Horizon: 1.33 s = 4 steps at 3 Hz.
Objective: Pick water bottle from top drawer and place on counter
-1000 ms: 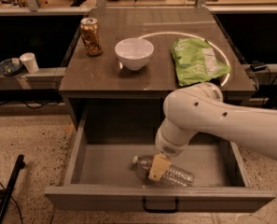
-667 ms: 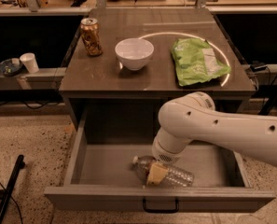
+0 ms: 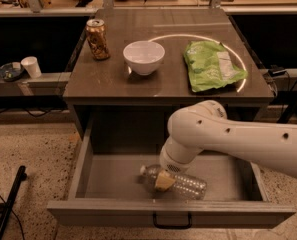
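The water bottle [image 3: 187, 186] lies under the pincer [image 3: 164, 180] in top drawer [image 3: 138, 214]; grip unclear

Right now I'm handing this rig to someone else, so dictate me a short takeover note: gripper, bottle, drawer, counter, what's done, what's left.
Gripper: down inside the top drawer, right at the water bottle; a grasp cannot be confirmed.
Water bottle: on its side near the drawer's front, cap pointing left.
Counter: holds a can, a white bowl and a green bag.
Done: drawer open, gripper at the bottle.
Left: secure the bottle, lift it out, set it on the counter.
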Motion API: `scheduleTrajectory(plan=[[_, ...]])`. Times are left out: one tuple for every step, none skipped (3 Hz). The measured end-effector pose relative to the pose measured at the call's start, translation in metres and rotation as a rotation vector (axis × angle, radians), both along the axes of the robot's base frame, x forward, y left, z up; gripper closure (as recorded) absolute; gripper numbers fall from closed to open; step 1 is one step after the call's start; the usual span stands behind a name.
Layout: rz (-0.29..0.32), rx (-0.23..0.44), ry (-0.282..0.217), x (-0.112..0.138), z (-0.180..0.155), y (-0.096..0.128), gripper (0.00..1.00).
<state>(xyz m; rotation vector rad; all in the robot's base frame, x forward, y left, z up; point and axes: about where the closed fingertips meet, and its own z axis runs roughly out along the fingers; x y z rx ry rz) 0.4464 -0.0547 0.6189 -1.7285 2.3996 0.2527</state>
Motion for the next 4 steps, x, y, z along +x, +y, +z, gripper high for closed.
scheduleTrajectory(plan=[[-0.036,0.050,-0.048,0.020,0.035,-0.011,0.99],[-0.016,0.090,-0.080,0.047,0.101,-0.028,1.00],[0.068,0.120,-0.101,0.065,0.194,-0.050,1.00],[0.068,0.120,-0.101,0.064,0.192,-0.049,1.00]])
